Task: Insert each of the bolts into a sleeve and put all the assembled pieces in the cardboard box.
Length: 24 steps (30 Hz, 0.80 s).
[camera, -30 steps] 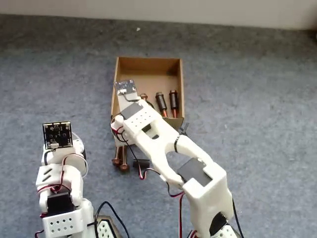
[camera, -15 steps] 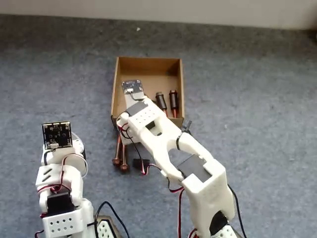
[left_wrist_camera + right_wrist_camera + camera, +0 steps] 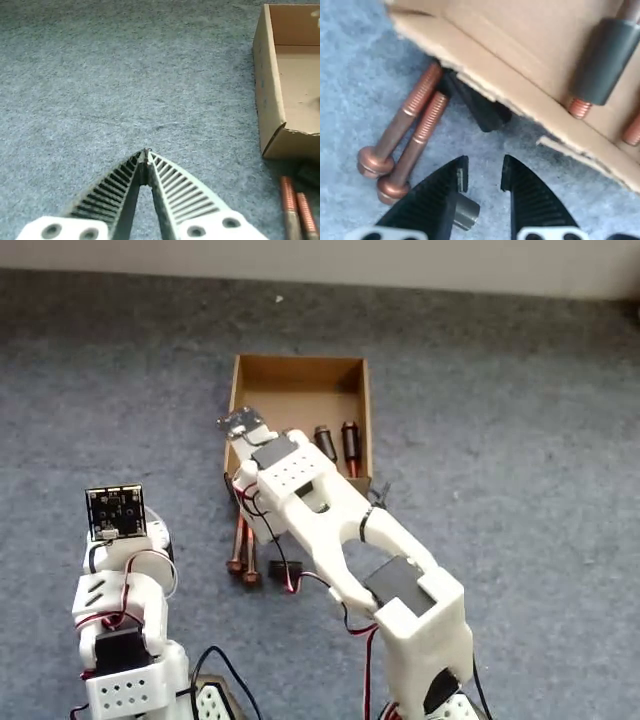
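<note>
The left arm (image 3: 120,610) stood folded at the near left of the carpet (image 3: 520,420), well apart from the work. The left gripper (image 3: 145,156) hung over bare carpet, its fingers pressed together at the tips with nothing between them. The box (image 3: 270,100) showed off to one side of it in the left wrist view. Two loose bolts (image 3: 245,540) lay side by side on the carpet just outside the box's near left corner, heads toward the robot and threaded ends toward the box. A dark sleeve (image 3: 285,568) lay on the carpet just right of the bolt heads. A second sleeve (image 3: 477,107) lay at the foot of the box wall, just beside the bolts' threaded ends. The right arm (image 3: 340,530) stretched diagonally from the near right across to the box's near left corner. The right gripper (image 3: 482,172) was low over the carpet, beside the bolt heads and short of the box wall. Its fingers were narrowly apart and held nothing. The box, open-topped cardboard, sat beyond the arms near the centre of the high view. Two assembled pieces (image 3: 338,444), each a bolt seated in a dark sleeve, lay side by side in the box's right half, toward its near wall. What lay in the box beneath the arm could not be determined.
</note>
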{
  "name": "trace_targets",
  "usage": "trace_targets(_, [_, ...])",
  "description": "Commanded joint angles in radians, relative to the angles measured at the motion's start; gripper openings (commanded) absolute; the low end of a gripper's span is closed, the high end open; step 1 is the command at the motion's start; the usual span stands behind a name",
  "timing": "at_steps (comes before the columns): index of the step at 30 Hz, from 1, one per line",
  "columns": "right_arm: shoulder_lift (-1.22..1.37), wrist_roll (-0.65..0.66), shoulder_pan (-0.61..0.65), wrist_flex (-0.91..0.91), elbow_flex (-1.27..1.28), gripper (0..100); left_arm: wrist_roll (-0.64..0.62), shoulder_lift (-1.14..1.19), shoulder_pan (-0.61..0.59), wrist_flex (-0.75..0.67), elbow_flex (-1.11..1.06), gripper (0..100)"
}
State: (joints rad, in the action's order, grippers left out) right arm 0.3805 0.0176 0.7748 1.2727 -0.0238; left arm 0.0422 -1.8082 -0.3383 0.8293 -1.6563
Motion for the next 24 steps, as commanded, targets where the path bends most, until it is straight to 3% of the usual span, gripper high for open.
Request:
trace_targets(1, [-0.067, 0.057, -0.010, 0.012, -0.041, 11.1, 0.006, -0.010, -0.004, -0.023, 0.016, 2])
trace_targets(12, [-0.062, 0.222, -0.010, -0.170, -0.036, 11.1, 0.006, -0.010, -0.004, -0.023, 0.016, 2])
trace_targets(24, [0.111, 0.278, -0.012, -0.312, 0.008, 11.1, 0.006, -0.010, -0.004, -0.023, 0.016, 2])
